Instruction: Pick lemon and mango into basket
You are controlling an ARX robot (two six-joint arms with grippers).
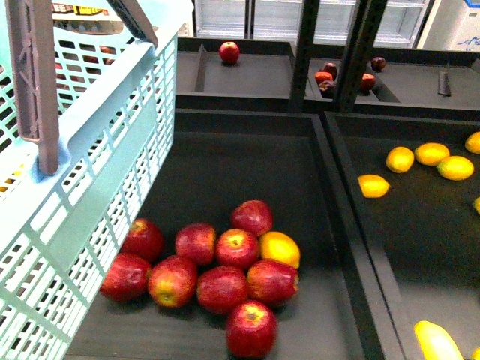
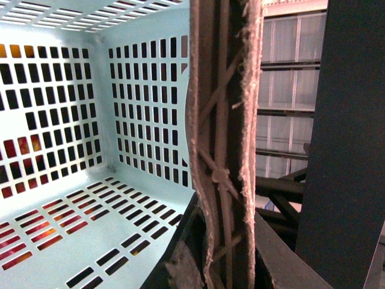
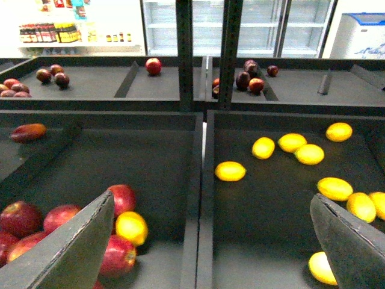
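Up at the left, the basket [image 1: 90, 150] hung tilted above the left tray [image 1: 225, 165] and its red apples [image 1: 217, 270]. Its handle [image 2: 219, 120] was held between the closed jaws of the left gripper [image 2: 222, 259]. The right gripper [image 3: 212, 201] held its jaws spread wide over both trays. The lemon [image 1: 373, 185] lay in the left tray among the red apples. The longer mango [image 1: 436, 341] lay at the right tray's near edge, well apart from the basket.
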